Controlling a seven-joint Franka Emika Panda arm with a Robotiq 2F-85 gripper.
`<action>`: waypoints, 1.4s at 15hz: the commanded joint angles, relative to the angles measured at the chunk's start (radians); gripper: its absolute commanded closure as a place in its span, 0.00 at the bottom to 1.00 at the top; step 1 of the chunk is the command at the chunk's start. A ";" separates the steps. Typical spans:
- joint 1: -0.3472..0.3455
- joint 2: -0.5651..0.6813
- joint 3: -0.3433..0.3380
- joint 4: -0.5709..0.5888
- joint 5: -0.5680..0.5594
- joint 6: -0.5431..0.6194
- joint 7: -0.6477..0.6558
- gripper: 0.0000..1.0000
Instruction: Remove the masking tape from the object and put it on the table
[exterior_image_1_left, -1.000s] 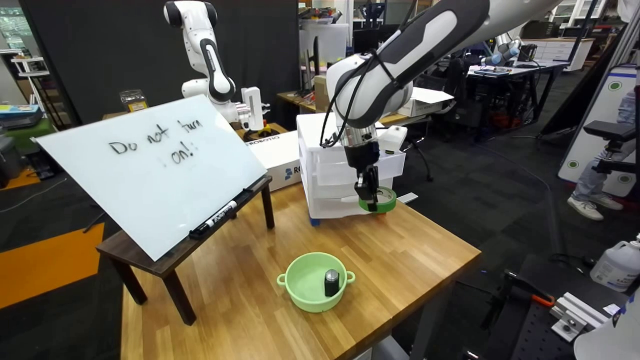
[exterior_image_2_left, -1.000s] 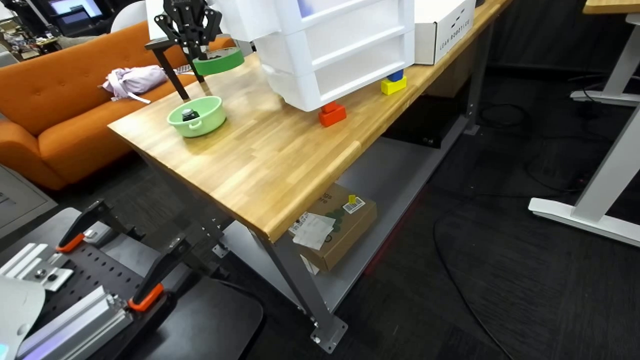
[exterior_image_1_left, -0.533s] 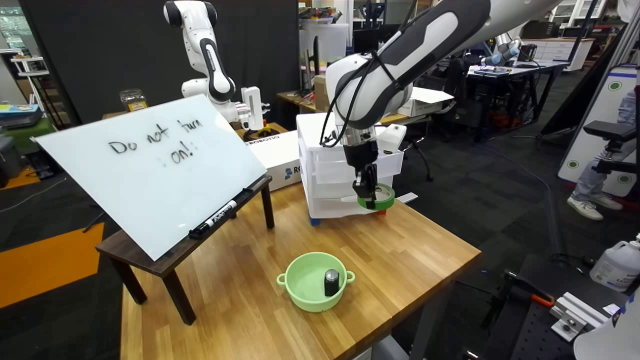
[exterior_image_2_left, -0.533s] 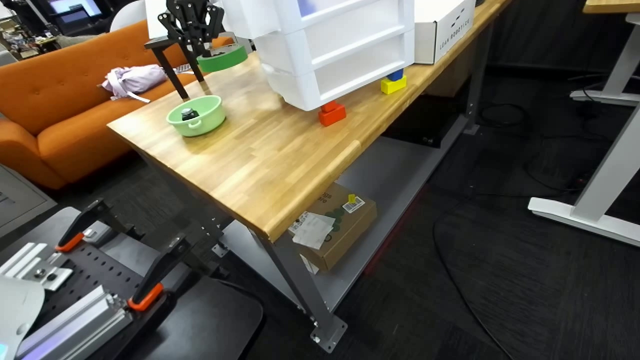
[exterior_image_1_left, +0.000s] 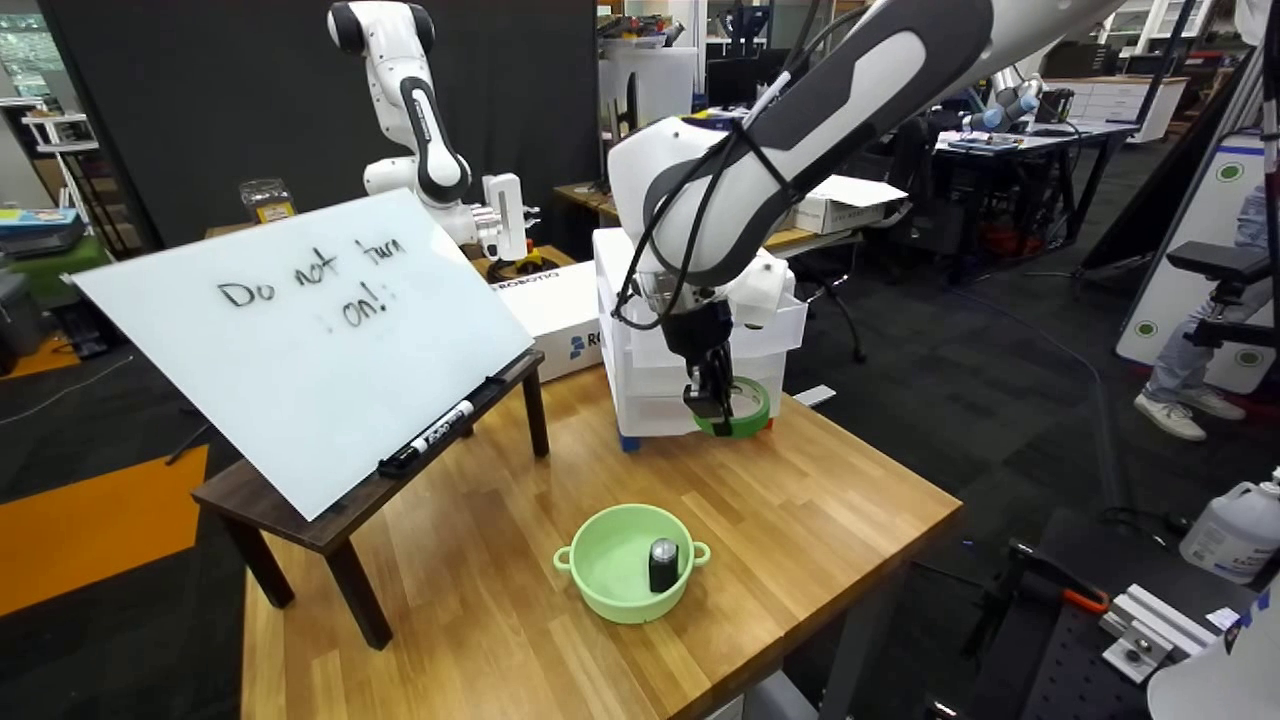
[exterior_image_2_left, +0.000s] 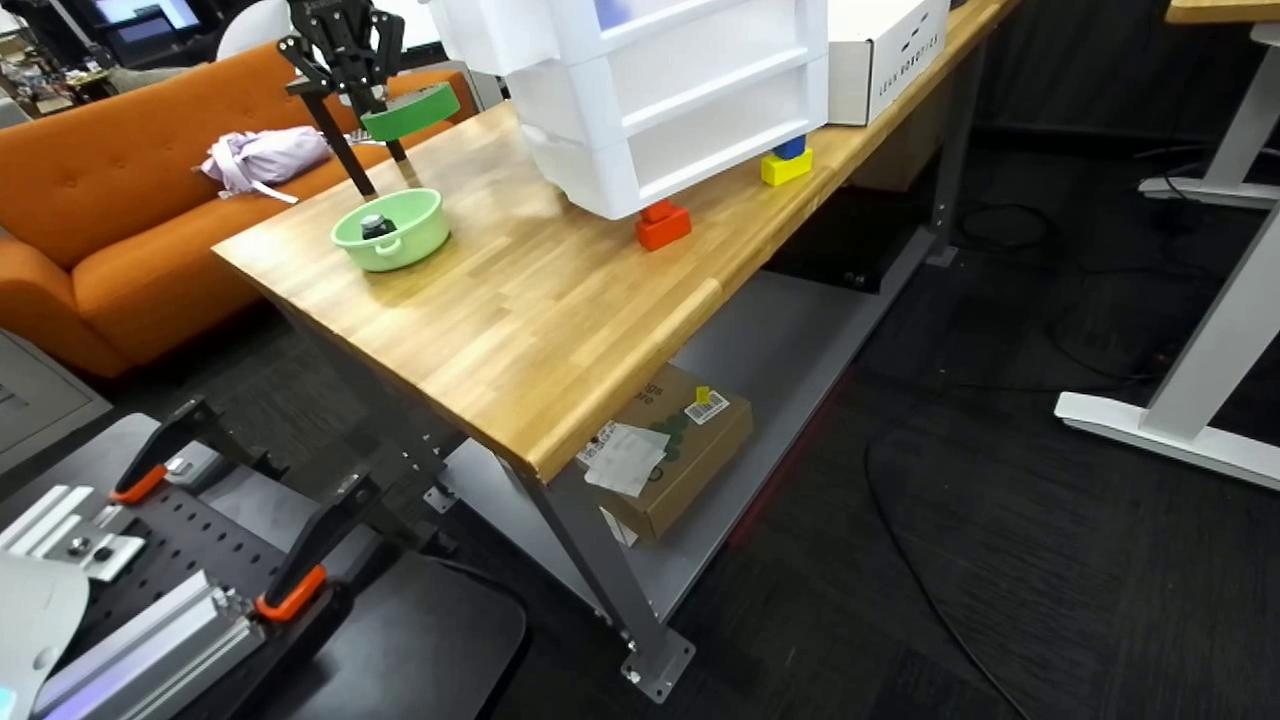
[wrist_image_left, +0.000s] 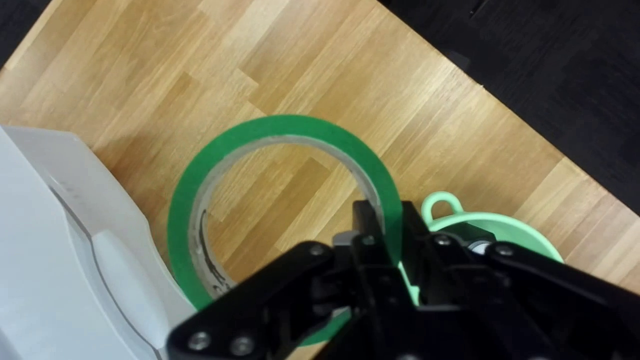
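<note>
Tool (wrist_image_left: 390, 225) was pinching the roll of green masking tape (wrist_image_left: 280, 126) by its rim, one finger inside the ring and one outside; clearest in the wrist view. The roll hung above the worktop (exterior_image_1_left: 800, 540), slightly tilted in an exterior view, beside the white drawer unit (exterior_image_2_left: 670, 110) and apart from it. Black marks (wrist_image_left: 212, 270) showed on the roll's inside, too blurred to read. A light-green bowl (exterior_image_1_left: 612, 560) with loop handles stood on the worktop, lower than the roll; a black object with a silver top (exterior_image_1_left: 663, 567) was in it. A red block (exterior_image_2_left: 663, 228) sat under the drawer unit's near corner; a blue block (exterior_image_2_left: 790, 148) sat on a yellow block (exterior_image_2_left: 787, 168) farther along. A whiteboard (exterior_image_1_left: 310, 330) reading "Do not turn on!" leaned on a low dark stand (exterior_image_1_left: 360, 505), a marker (exterior_image_1_left: 440, 428) along its bottom edge. Another robot arm (exterior_image_1_left: 390, 100) was in the background. An orange couch (exterior_image_2_left: 150, 175), pale bag (exterior_image_2_left: 270, 158) on it, stood beyond the worktop in an exterior view.
</note>
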 joint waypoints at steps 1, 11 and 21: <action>-0.003 0.013 0.009 -0.005 0.012 0.065 0.012 0.96; -0.011 0.107 -0.001 -0.008 0.014 0.200 0.026 0.96; -0.030 0.126 -0.019 -0.052 0.014 0.306 0.036 0.96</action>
